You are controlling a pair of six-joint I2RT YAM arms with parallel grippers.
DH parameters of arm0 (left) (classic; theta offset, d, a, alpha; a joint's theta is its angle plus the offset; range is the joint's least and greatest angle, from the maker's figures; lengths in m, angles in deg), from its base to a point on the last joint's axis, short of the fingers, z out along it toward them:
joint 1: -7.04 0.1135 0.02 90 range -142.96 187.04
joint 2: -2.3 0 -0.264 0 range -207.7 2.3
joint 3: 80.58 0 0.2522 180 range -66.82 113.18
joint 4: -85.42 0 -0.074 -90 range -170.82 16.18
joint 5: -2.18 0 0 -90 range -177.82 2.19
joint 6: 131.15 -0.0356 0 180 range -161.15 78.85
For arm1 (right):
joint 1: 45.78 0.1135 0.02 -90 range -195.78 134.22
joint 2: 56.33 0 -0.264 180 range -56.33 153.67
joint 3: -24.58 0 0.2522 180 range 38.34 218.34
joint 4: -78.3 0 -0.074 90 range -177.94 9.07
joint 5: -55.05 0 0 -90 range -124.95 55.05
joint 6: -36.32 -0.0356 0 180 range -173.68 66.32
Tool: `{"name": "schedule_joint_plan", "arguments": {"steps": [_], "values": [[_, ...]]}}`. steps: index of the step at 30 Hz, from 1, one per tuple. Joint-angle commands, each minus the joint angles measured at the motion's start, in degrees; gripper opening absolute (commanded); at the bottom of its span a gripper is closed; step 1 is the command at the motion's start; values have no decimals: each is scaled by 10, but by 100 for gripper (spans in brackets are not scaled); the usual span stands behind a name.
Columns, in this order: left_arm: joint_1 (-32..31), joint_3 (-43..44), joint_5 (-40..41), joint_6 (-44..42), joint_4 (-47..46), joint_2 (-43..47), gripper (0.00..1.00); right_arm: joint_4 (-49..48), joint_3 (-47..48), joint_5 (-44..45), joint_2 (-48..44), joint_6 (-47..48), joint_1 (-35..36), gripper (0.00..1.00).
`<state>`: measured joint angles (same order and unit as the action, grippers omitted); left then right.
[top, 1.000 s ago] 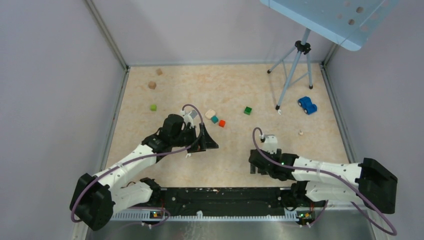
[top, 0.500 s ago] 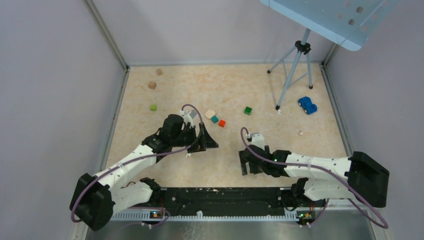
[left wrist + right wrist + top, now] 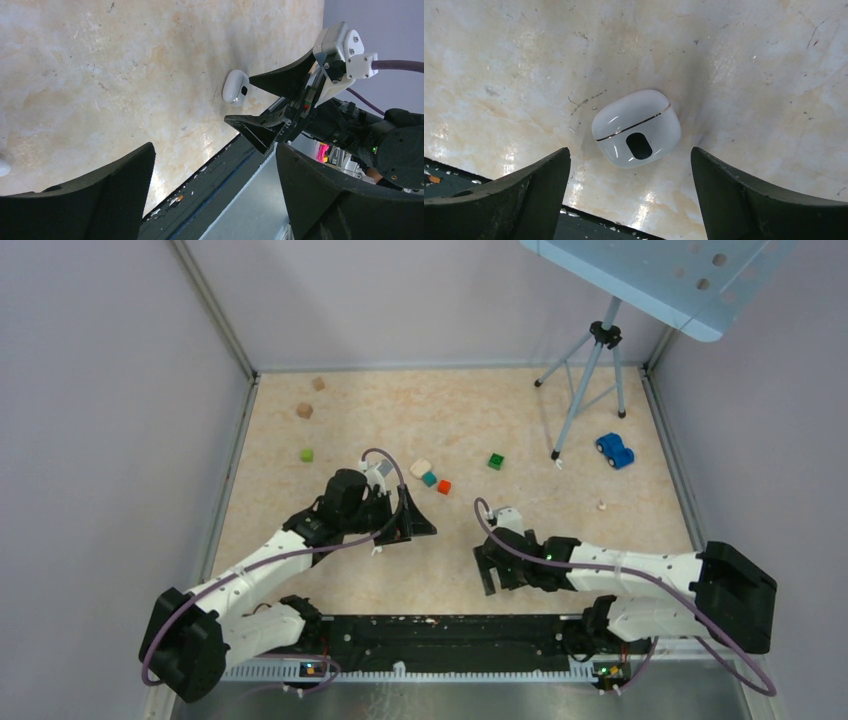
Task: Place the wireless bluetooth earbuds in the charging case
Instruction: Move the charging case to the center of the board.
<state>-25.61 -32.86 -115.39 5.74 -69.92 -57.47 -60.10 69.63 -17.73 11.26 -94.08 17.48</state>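
Glossy, smooth white plastic charging case [image 3: 636,129] with a thin metallic seam; scuffed, faintly shiny marbled counter [image 3: 749,75]; matt black, finely textured right gripper [image 3: 630,152].

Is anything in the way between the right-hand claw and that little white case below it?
Nothing visible. The charging case lies shut on the table, in the gap between the right gripper's open fingers.

Lilac walls [image 3: 100,390] around a beige marbled tabletop [image 3: 450,410]
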Motion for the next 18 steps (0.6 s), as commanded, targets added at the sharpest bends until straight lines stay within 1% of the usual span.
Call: {"name": "schedule_joint_plan", "arguments": {"steps": [1,5,8,10,12,13,15,18], "values": [[1,-3,5,3,-19,8,94,19,14,7,-33,2,4,89],[1,-7,3,6,-23,5,94,44,20,24,-38,-87,4,87],[1,-6,-3,9,-25,7,94,54,13,50,-41,-110,4,87],[1,-5,-8,11,-26,13,94,56,9,65,-47,-110,4,85],[1,-2,-2,5,-15,21,94,51,8,68,-53,-92,3,81],[1,-1,4,3,-10,23,95,53,12,71,-54,-81,4,75],[1,1,11,0,-4,25,95,56,17,69,-49,-61,1,70],[2,-3,7,3,-8,21,95,51,20,54,-35,-31,-8,69]]}}
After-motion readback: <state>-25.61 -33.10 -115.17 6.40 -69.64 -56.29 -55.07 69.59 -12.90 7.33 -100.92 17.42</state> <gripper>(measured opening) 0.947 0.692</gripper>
